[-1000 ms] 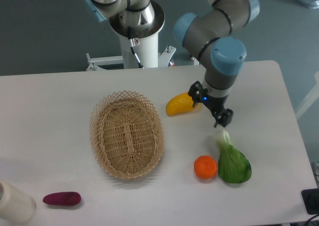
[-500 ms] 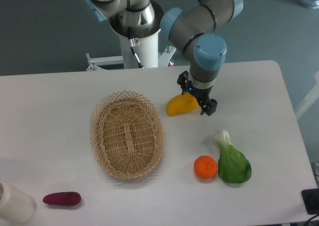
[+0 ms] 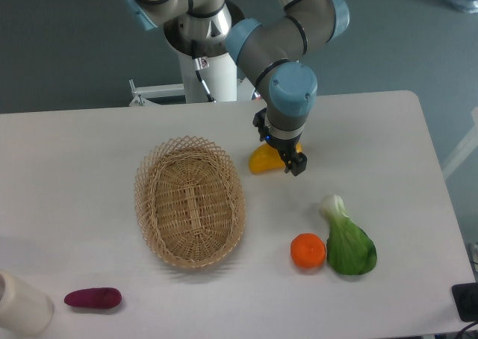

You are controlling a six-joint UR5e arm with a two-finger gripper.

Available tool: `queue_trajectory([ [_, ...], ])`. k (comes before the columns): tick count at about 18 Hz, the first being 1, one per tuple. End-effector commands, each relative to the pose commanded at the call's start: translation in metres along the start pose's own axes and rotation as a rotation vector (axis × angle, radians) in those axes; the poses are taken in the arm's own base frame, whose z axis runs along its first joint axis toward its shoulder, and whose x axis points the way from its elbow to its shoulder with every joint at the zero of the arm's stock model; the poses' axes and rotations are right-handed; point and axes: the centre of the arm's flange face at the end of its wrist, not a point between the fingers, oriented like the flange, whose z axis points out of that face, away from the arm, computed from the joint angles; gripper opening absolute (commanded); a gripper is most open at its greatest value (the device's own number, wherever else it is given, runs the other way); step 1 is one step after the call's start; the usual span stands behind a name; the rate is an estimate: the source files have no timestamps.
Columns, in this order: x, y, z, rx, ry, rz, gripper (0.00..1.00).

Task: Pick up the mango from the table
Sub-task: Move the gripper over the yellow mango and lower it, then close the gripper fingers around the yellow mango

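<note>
Since a second ago the arm has swung left; tool (image 3: 280, 146) now sits directly over the mango (image 3: 263, 162), where earlier it hung off to the fruit's right, nearer the bok choy (image 3: 346, 240). Nothing else has shifted. Mango lies on the counter (image 3: 89, 152), just right of the wicker basket (image 3: 190, 201), its right end hidden under the wrist. One dark finger shows at the fruit's right end, the other behind; fingers look spread either side of it, no pinch visible. Progress: approach done, alignment roughly there. Left: descend, close on mango, lift. Fruit not yet raised, by my read.
</note>
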Motion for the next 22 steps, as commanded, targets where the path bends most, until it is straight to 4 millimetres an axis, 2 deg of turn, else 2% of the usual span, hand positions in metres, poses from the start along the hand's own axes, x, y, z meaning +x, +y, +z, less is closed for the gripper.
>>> queue_trajectory([
  [10, 0.017, -0.001, 0.029, -0.046, -0.041, 0.013, 1.00],
  [22, 0.022, -0.003, 0.049, -0.052, -0.060, 0.005, 1.00],
])
